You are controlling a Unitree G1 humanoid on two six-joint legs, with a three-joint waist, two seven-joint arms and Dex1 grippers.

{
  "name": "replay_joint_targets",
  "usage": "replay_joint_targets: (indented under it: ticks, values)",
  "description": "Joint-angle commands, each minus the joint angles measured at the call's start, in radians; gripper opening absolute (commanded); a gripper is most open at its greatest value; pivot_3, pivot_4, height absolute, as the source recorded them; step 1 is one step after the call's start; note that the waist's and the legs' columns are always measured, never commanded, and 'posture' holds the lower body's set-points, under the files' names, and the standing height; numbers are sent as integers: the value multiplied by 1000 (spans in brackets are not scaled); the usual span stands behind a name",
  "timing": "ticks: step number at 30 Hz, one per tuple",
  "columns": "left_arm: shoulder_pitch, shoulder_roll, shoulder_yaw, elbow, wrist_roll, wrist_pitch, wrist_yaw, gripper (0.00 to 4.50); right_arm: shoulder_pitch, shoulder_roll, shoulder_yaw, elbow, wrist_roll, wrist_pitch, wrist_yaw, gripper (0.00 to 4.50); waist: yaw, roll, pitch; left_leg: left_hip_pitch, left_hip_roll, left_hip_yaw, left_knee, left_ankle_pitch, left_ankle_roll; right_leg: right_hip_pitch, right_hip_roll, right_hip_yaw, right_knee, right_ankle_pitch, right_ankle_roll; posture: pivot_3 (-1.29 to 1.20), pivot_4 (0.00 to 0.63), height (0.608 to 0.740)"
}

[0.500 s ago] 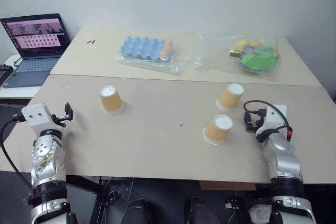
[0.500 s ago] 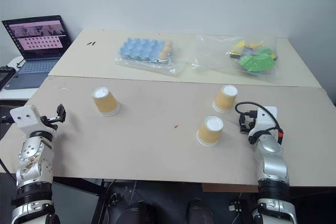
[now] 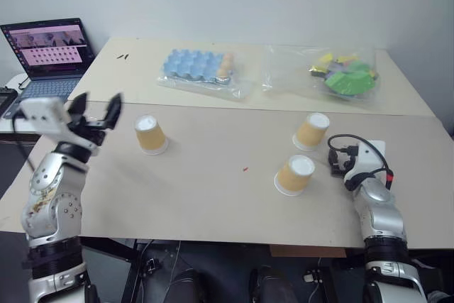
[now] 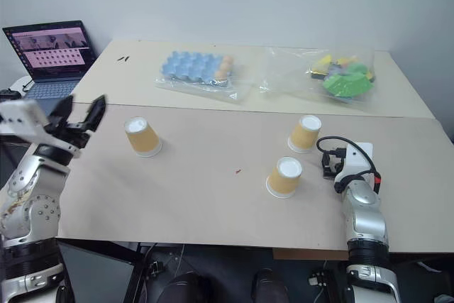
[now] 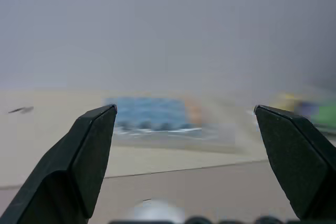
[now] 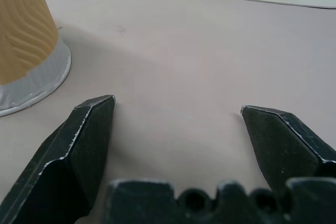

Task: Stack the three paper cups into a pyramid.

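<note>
Three paper cups, upturned, unstacked, on the near table [image 3: 213, 196].

Left cup [image 3: 150, 135] standing alone toward the table's left side; far right cup [image 3: 311, 131] and near right cup [image 3: 294, 174] close together but apart, all bases up, rims down. Left gripper [image 3: 94, 110] raised above the table's left edge, just left of the left cup, fingers spread wide, holding nothing. Right gripper [image 3: 339, 163] low at the table's right side, just right of the near right cup, jaws wide apart and empty; one cup's rim [image 6: 31, 85] beside its finger in the right wrist view, not touching. Bagged blue egg tray [image 3: 199, 67] and bagged green and yellow items [image 3: 344, 76] on the far table. Open laptop [image 3: 47, 62] at far left.
</note>
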Motion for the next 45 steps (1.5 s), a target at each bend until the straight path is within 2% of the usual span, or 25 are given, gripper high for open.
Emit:
replay_joint_targets:
  ticks: [1, 5, 7, 9, 12, 14, 18, 23, 28, 39, 42, 45]
  values:
    - [142, 113, -71, -189, -97, 115, -182, 4500, -6, -66, -30, 3, 10, -3, 46, 4445, -6, 2, 0, 1, 0, 1, -1, 0, 0, 0, 0, 1, 0, 0, 0, 0, 150, 724]
    - [251, 192, -104, -240, -63, 113, -292, 4500, 40, -212, -29, -70, 88, 55, 307, 4445, -5, 5, 1, 3, 0, 2, -3, 1, -1, 0, 1, 3, 0, 0, 0, 0, 150, 724]
    - [271, 201, -103, -233, -55, 106, -321, 4500, 79, -317, -34, -103, 124, 86, 453, 4445, 4, 6, 1, 4, 0, 2, -4, 1, -1, 1, 1, 3, 0, 0, 0, 0, 150, 724]
    - [274, 207, -107, -220, -49, 102, -345, 4500, 145, -461, -35, -162, 178, 123, 674, 4445, 10, 8, 2, 4, 0, 2, -4, 1, -1, 1, 1, 3, -1, 0, 0, 0, 150, 724]
    - [253, 197, -136, -199, -32, 101, -364, 4500, 224, -620, -24, -301, 291, 199, 950, 4445, 16, 10, 2, 4, 0, 1, -5, 0, 0, 1, 1, 3, -3, 0, 0, 0, 150, 724]
    - [239, 189, -168, -190, -9, 94, -379, 4500, 241, -677, 5, -417, 369, 263, 1061, 4445, 7, 10, 2, 4, 1, 1, -5, 0, 0, 2, 1, 3, -3, 0, 0, 0, 150, 724]
    - [225, 177, -178, -192, -5, 103, -384, 4500, 195, -660, 85, -547, 390, 313, 1062, 4445, 0, 8, 3, 7, 3, 1, -5, 0, -1, 4, 3, 4, -3, 0, -1, 0, 150, 724]
    - [212, 177, -177, -196, -4, 117, -383, 4500, 77, -567, 199, -564, 321, 310, 978, 4445, 8, 7, 3, 4, 2, 1, -5, 0, 0, 1, 1, 3, -3, 0, -1, 0, 150, 724]
    - [220, 186, -162, -212, -9, 131, -379, 4500, 38, -533, 227, -545, 302, 302, 963, 4445, 29, 7, 3, 1, 0, 1, -5, 0, 0, 0, 1, 2, -4, 0, -1, 0, 150, 724]
    - [220, 202, -148, -211, 3, 139, -368, 4500, 0, -487, 256, -560, 322, 347, 964, 4445, 29, 7, 3, 2, 0, 1, -4, 0, 0, 0, 1, 2, -3, 0, -1, 0, 150, 724]
    - [217, 201, -147, -209, 2, 140, -365, 4500, -8, -477, 257, -548, 320, 347, 958, 3746, 29, 7, 3, 2, 0, 0, -4, 0, 0, 1, 1, 1, -3, 0, -1, 0, 150, 724]
    - [212, 196, -148, -205, 7, 139, -361, 4500, -24, -465, 258, -554, 332, 361, 960, 2659, 29, 7, 3, 2, 0, 1, -4, 0, 0, 1, 1, 2, -3, 0, -1, 0, 150, 724]
